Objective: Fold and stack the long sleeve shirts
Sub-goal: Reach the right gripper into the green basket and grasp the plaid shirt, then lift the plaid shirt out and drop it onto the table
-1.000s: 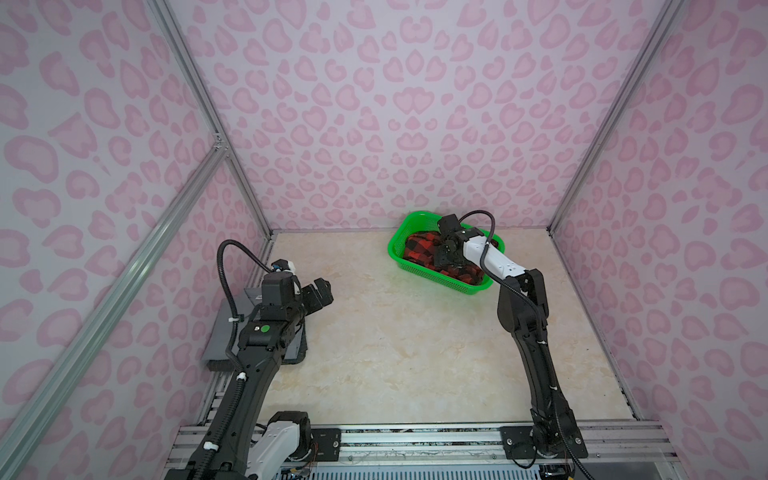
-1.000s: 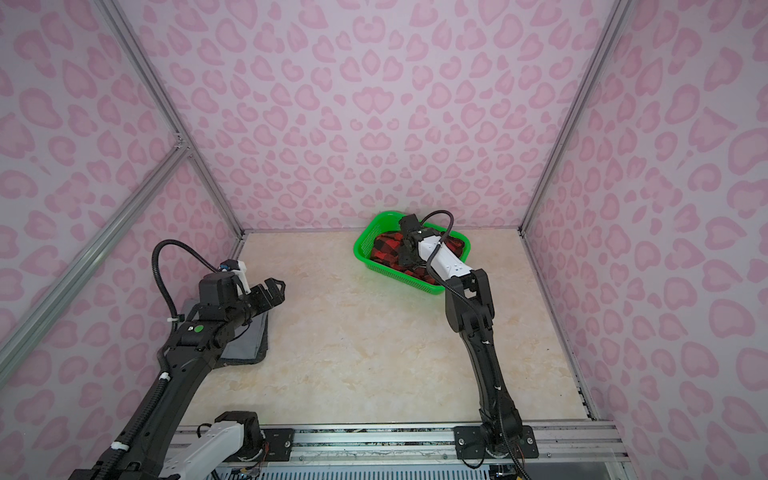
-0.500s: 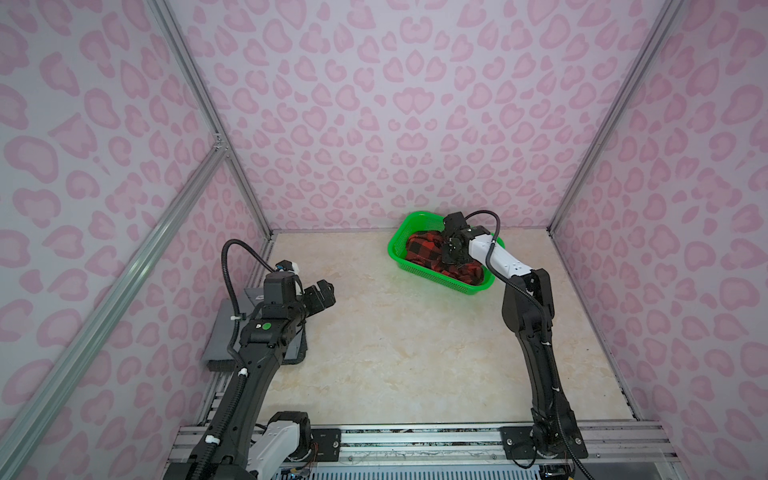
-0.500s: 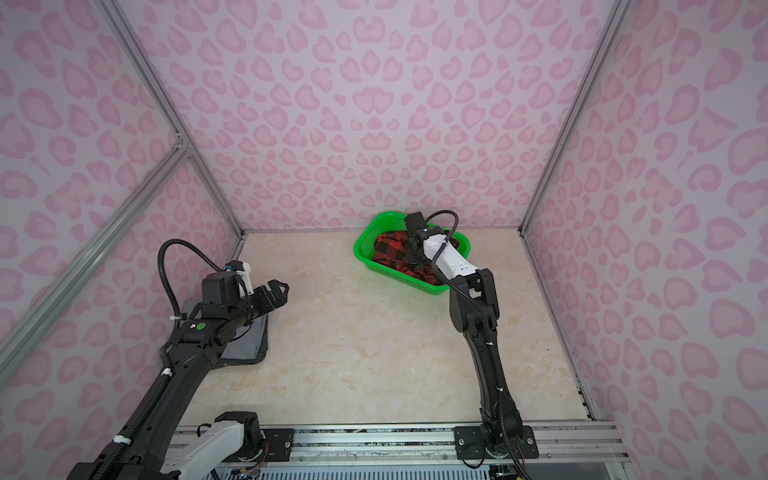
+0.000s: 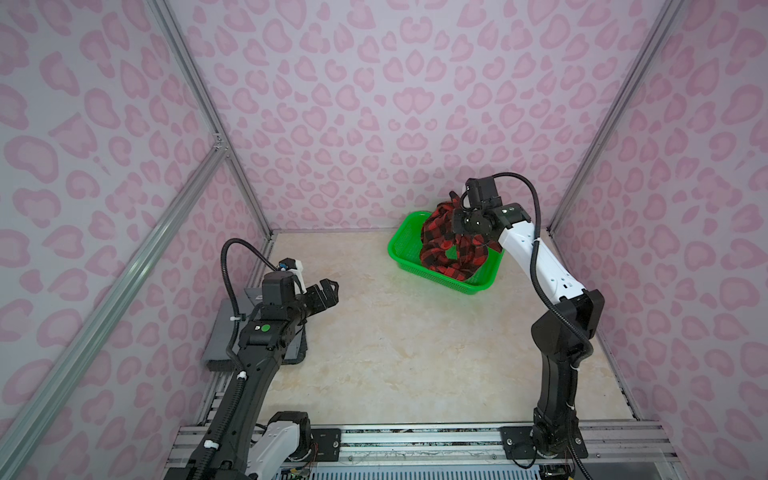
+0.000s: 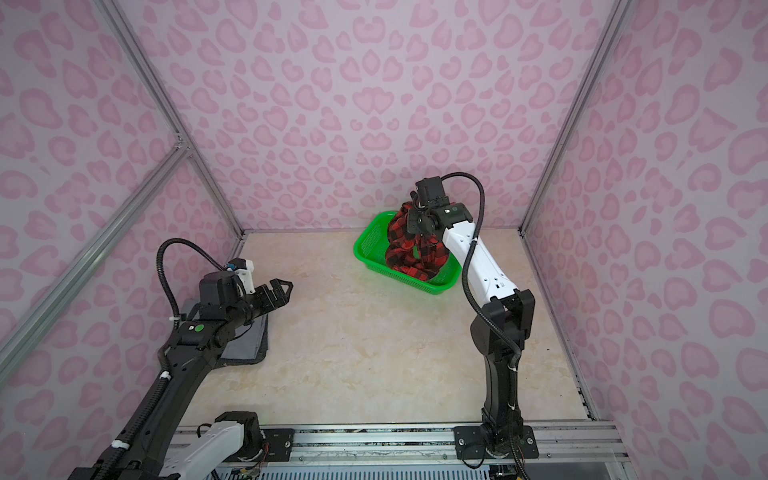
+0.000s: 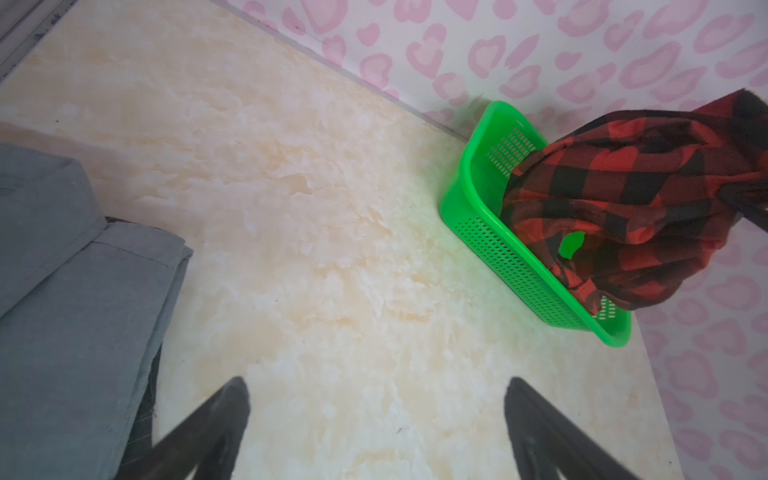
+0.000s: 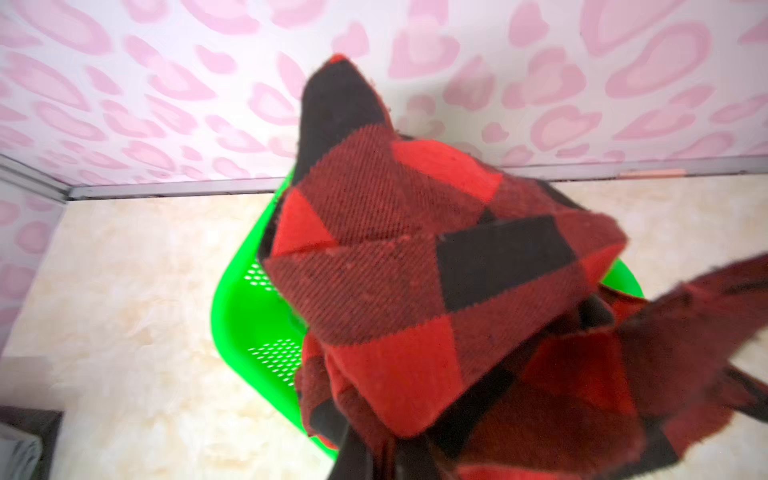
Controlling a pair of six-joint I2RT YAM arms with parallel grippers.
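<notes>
Checked shirt (image 5: 440, 232): soft, light, floppy; hung bunched over the basket (image 5: 440, 277), lower folds inside it. Right claw (image 5: 457, 210) pinched its top fold; collar or shoulders would probably give better hold. Left claw (image 5: 324, 291), spread and empty, and grey shirt (image 7: 62, 270) both well apart from basket.

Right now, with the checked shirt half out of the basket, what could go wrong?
The checked shirt has its lower folds in the green basket; a lift might snag and drag or tip it.
The right gripper is shut on one bunched bit of cloth, so the shirt may slip or hang twisted.
The left gripper is open near the grey shirt, so nothing steadies the basket.
</notes>
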